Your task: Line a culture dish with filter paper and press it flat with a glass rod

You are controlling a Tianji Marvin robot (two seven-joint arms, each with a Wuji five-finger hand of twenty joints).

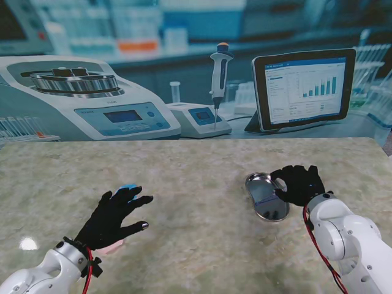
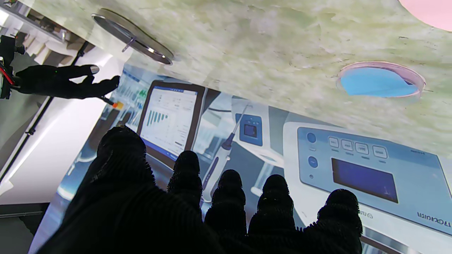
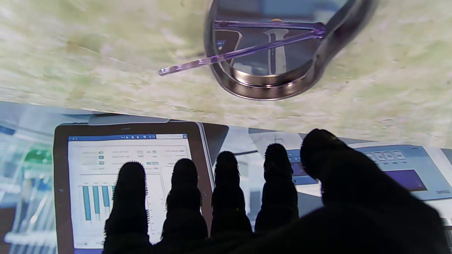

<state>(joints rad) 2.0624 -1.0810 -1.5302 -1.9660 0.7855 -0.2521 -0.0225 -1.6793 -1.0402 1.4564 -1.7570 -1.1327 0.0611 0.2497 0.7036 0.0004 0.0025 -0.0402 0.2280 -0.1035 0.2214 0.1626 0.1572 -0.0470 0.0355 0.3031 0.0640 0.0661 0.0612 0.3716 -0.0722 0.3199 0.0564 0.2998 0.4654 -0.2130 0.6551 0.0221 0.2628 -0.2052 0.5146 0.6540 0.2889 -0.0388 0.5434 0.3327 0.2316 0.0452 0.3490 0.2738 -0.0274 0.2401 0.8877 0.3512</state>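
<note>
While glass rod (image 3: 240,53) rests across steel tray (image 1: 267,197), right robot hand (image 1: 299,184) hovers there empty, fingers spread, likely to grasp rod; left robot hand (image 1: 114,214) splayed, empty, over culture dish (image 2: 380,81) holding blue filter paper (image 2: 374,83).

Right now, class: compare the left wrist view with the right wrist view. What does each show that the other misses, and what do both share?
Only the left wrist view shows the clear dish holding blue paper, and the right hand open in the air. Only the right wrist view shows the glass rod clearly, lying across the metal tray with one end past its rim. Both show that tray, the stone table and the lab backdrop.
</note>
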